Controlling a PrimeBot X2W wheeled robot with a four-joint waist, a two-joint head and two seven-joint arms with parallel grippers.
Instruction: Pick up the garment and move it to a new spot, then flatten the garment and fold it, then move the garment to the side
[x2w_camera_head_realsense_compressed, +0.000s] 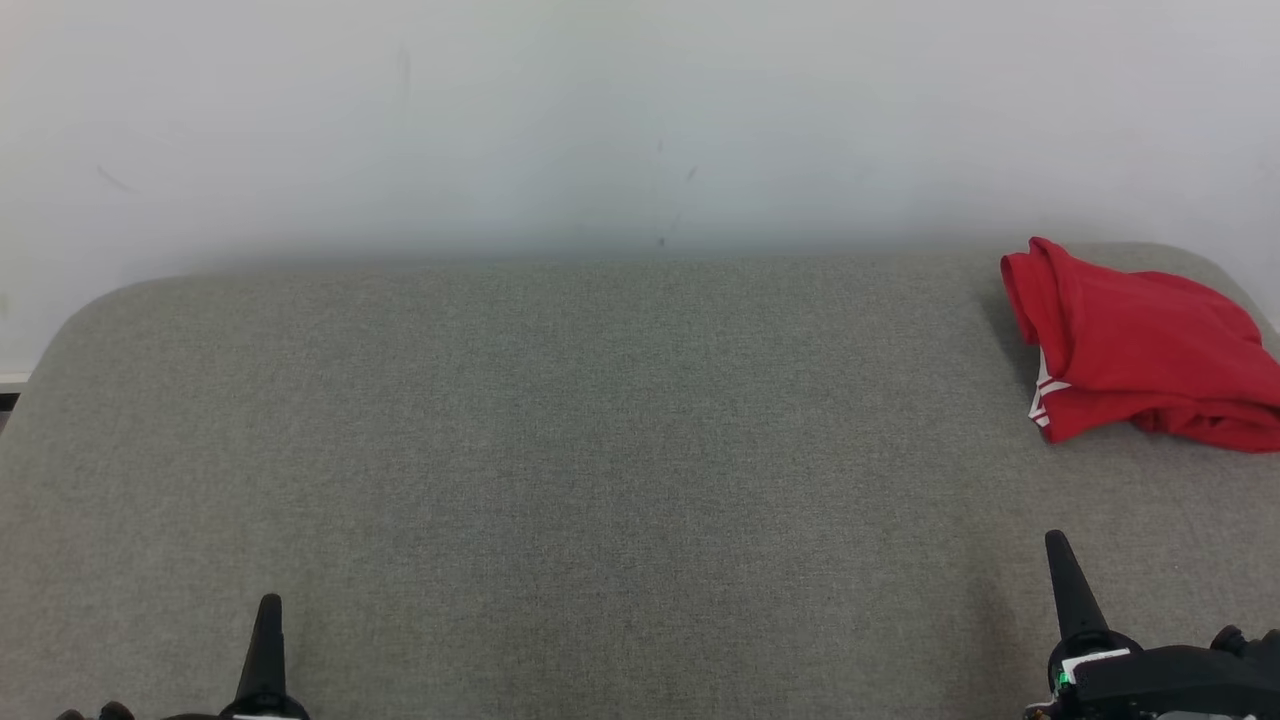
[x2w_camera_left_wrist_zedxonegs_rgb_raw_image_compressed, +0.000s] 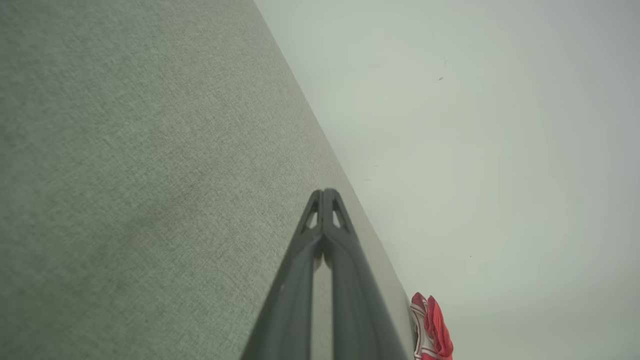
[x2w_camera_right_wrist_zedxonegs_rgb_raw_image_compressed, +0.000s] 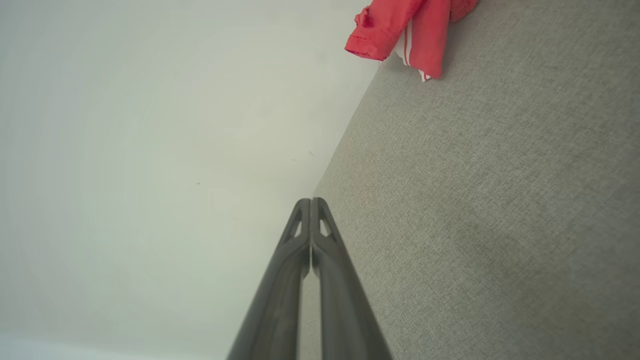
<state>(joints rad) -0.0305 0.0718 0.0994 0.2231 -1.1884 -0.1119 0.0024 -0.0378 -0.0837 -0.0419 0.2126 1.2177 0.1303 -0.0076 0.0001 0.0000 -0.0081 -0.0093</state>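
The garment (x2w_camera_head_realsense_compressed: 1135, 350) is red with white stripes and lies folded in a loose bundle at the far right of the grey padded surface (x2w_camera_head_realsense_compressed: 600, 450), close to the wall. A corner of the garment (x2w_camera_left_wrist_zedxonegs_rgb_raw_image_compressed: 432, 330) shows at the bottom of the left wrist view, and the garment (x2w_camera_right_wrist_zedxonegs_rgb_raw_image_compressed: 407, 30) lies at the top of the right wrist view. My left gripper (x2w_camera_head_realsense_compressed: 270, 605) sits shut at the lower left, far from the garment, nothing in it. My right gripper (x2w_camera_head_realsense_compressed: 1057, 545) is shut and empty at the lower right, a short way in front of the garment. Both pairs of fingers are pressed together in the wrist views, left gripper (x2w_camera_left_wrist_zedxonegs_rgb_raw_image_compressed: 324, 192), right gripper (x2w_camera_right_wrist_zedxonegs_rgb_raw_image_compressed: 310, 201).
A pale wall (x2w_camera_head_realsense_compressed: 640, 120) rises directly behind the padded surface. The surface has rounded back corners, and its left edge (x2w_camera_head_realsense_compressed: 40, 370) drops away beside a strip of floor. Bare grey fabric spreads across the middle and left.
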